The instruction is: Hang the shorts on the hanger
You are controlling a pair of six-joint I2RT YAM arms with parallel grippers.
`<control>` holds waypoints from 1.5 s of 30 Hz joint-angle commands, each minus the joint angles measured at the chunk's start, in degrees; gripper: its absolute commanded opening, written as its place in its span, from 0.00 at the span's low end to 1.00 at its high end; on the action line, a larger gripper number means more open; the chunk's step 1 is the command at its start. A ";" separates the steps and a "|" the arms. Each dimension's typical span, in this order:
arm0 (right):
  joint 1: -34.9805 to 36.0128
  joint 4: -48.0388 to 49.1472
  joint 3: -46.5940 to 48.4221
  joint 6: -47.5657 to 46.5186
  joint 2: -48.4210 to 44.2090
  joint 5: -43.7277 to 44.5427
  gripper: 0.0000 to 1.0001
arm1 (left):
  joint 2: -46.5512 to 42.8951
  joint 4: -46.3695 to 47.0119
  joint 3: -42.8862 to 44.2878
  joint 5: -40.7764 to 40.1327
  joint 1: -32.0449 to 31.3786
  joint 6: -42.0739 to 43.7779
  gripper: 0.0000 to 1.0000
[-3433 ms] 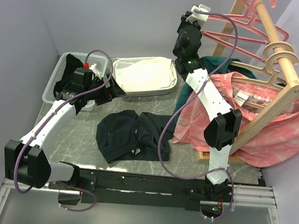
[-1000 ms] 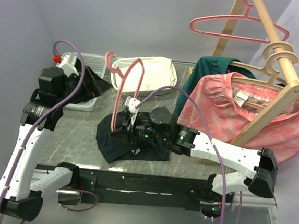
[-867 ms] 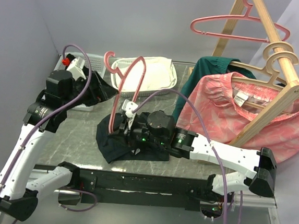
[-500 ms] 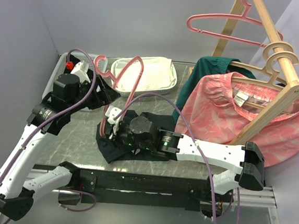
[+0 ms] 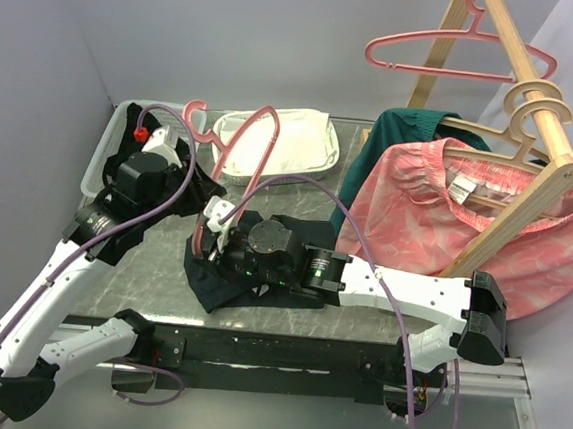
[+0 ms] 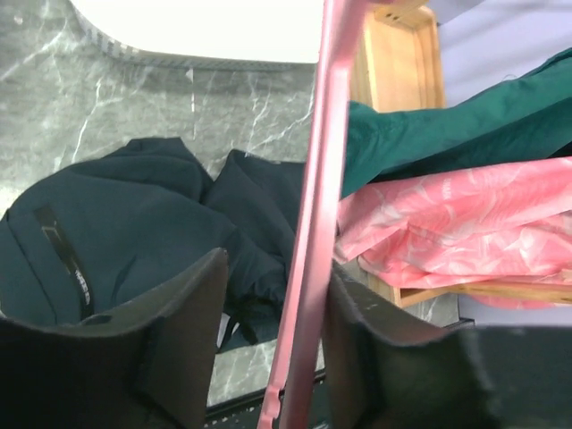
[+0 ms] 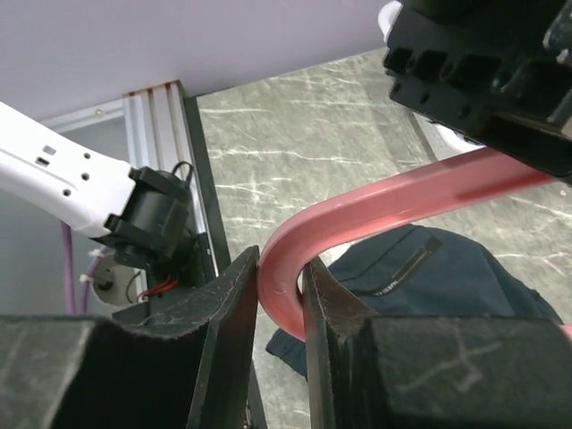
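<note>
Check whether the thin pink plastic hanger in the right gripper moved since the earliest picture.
Yes. That thin pink plastic hanger left the wooden rack, moving leftward and down; it now stands over the black shorts.

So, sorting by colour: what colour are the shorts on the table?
The shorts are dark navy, clearest in the left wrist view.

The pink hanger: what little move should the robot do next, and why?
Probably close the left end effector on the hanger. The pink bar sits between its fingers, with a gap showing on one side, so it is not gripped there yet. The right end effector pinches the hanger's bend near the dark shorts. A second grip would likely steady it.
</note>
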 commanded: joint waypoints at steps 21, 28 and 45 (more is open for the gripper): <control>-1.00 -7.76 -34.30 30.99 -19.68 29.22 0.73 | -18.06 -5.86 -16.96 3.35 -1.11 6.15 0.01; -1.53 -16.73 -37.65 40.84 -20.72 36.00 0.73 | -25.19 -12.97 -17.24 7.73 -1.19 4.65 0.01; -2.58 -14.01 -43.91 48.85 -21.70 32.22 0.70 | -26.69 -20.71 -8.89 10.05 -8.04 9.57 0.01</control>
